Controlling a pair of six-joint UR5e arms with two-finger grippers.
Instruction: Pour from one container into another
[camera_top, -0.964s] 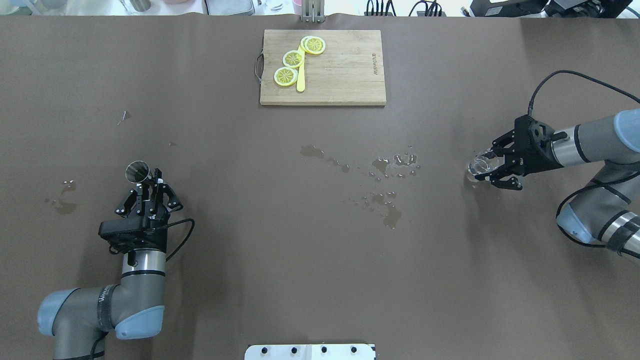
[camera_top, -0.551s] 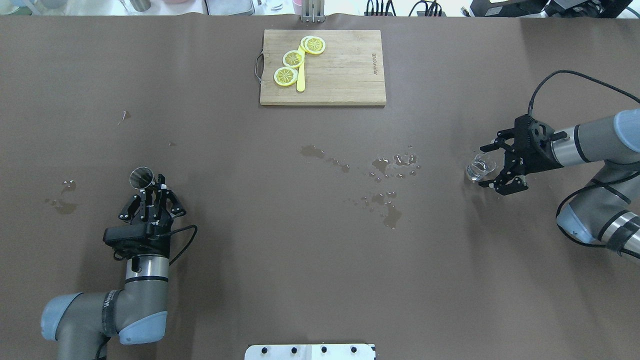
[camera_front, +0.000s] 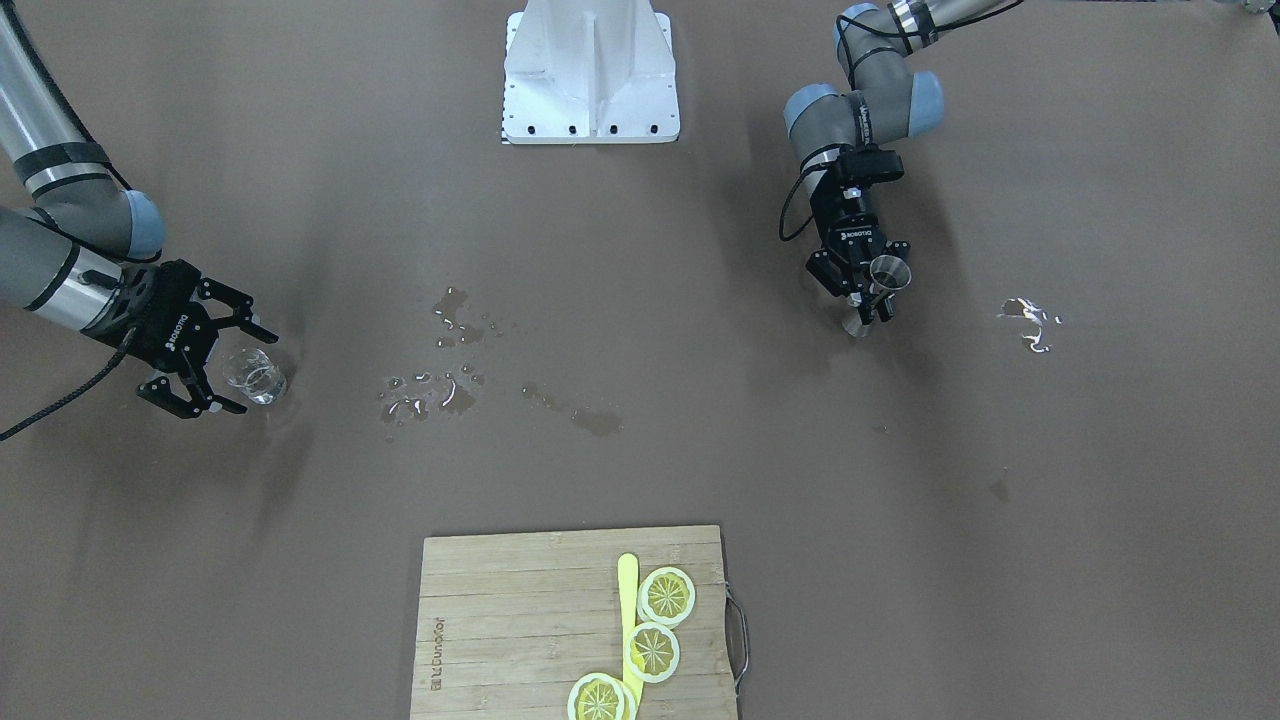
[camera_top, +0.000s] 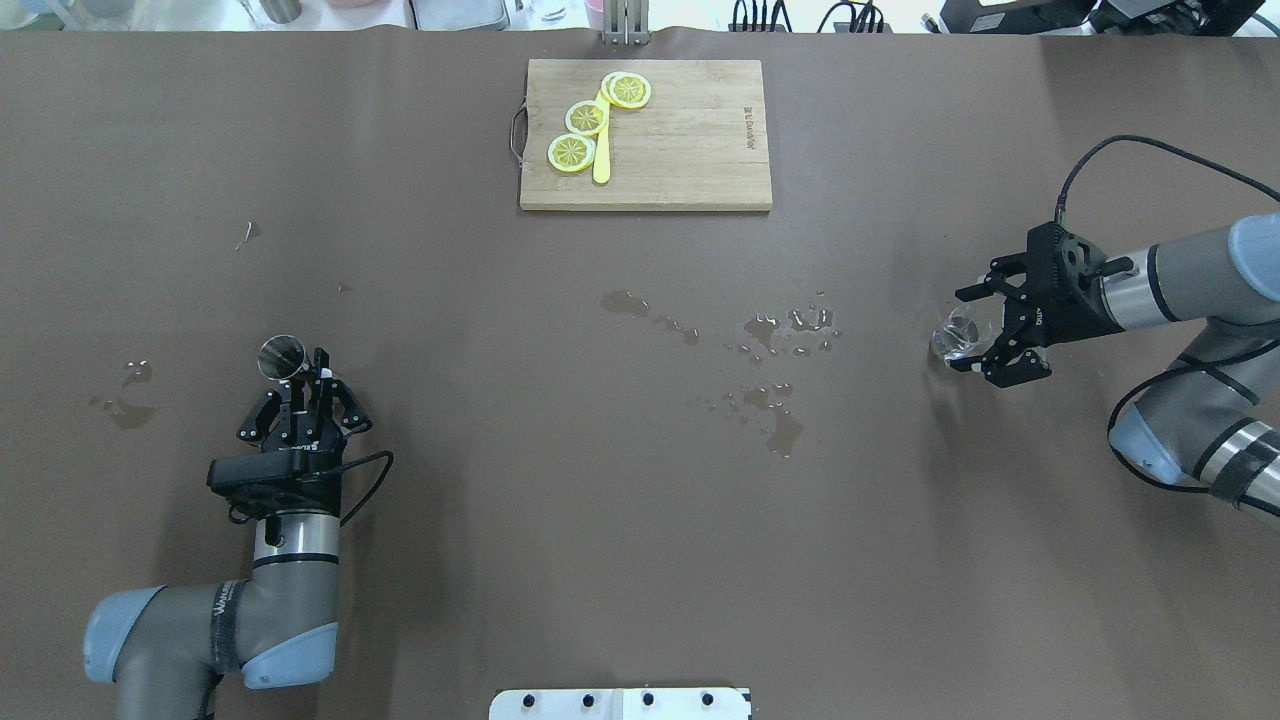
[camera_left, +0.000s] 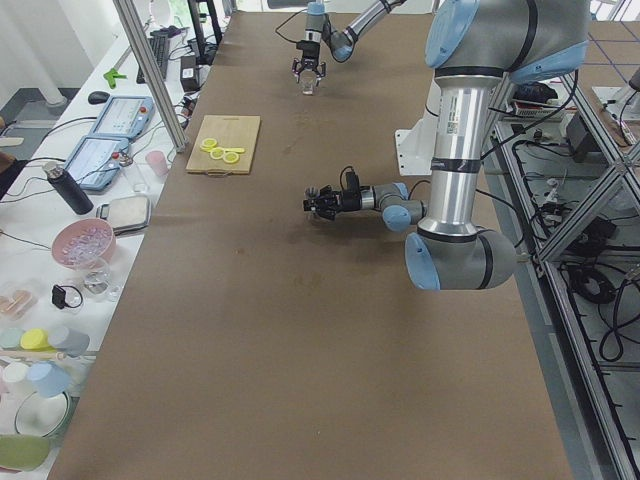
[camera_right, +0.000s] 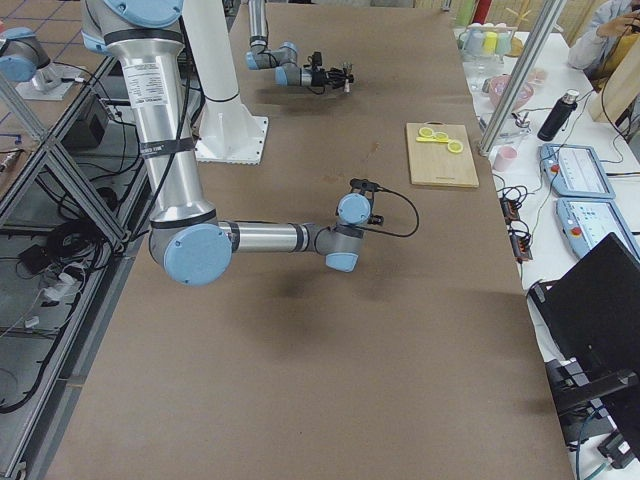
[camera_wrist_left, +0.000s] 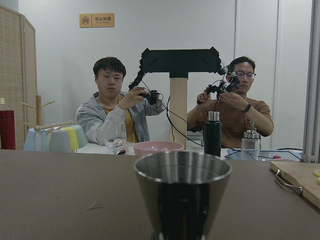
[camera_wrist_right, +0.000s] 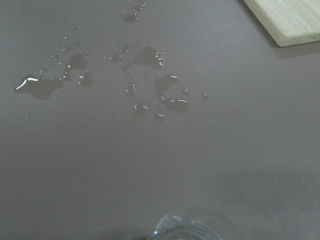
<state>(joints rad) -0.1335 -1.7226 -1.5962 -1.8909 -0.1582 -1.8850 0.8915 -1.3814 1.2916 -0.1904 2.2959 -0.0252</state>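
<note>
Brown paper-covered table (camera_top: 500, 520) with little puddles (camera_top: 785, 335) scattered around the middle. A wooden cutting board (camera_top: 680, 140) sits at the far edge with lemon slices (camera_top: 586, 118) on it.

Two containers here. The steel cup (camera_wrist_left: 182, 195) is over on the robot's left side, upright. The wrist cam looks at it side-on with the bottom cut off, so there's no telling what's inside. The small clear glass (camera_front: 258, 378) stands on the table way over on the right side. It may have clear liquid in it, but I honestly can't tell. The right wrist cam only catches a sliver of its rim at the bottom edge.

The left gripper (camera_top: 302, 380) has its fingers clamped on the steel cup down low. The right gripper (camera_top: 965, 332) is spread wide, with one finger on each side of the glass and neither pressing on it.
</note>
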